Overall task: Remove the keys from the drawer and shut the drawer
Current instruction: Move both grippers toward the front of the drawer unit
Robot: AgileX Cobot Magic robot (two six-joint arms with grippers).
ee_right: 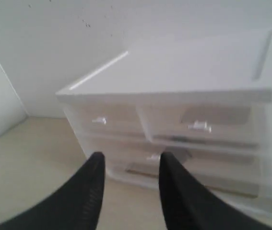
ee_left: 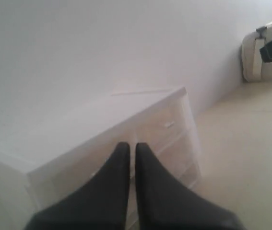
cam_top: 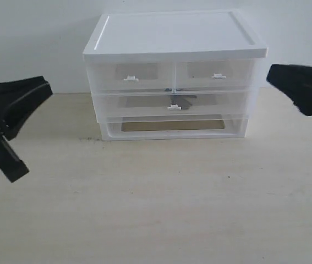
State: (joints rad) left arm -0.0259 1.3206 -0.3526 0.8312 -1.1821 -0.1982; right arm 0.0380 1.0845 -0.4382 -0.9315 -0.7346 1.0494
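Broad pale wooden counter (cam_top: 161, 198) open before white translucent plastic drawer cabinet (cam_top: 172, 33). Wide full-width clear plastic drawer (cam_top: 139, 103) shut flush, small white centre handle (cam_top: 173, 107) jutting forward. White wall (cam_top: 34, 33) close behind cabinet blocks rear. Black left hand (ee_left: 132, 151), black right hand (ee_right: 131, 160) flank cabinet, each well apart from its sides.

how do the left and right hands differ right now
The left hand has its fingers almost together, with only a thin slit between them; the right hand has its fingers well apart. In the exterior view the left hand reaches lower in the picture than the right hand, which is level with the upper part of the cabinet. Shared: both are black, hold nothing and are clear of the cabinet, whose wide drawer is shut.
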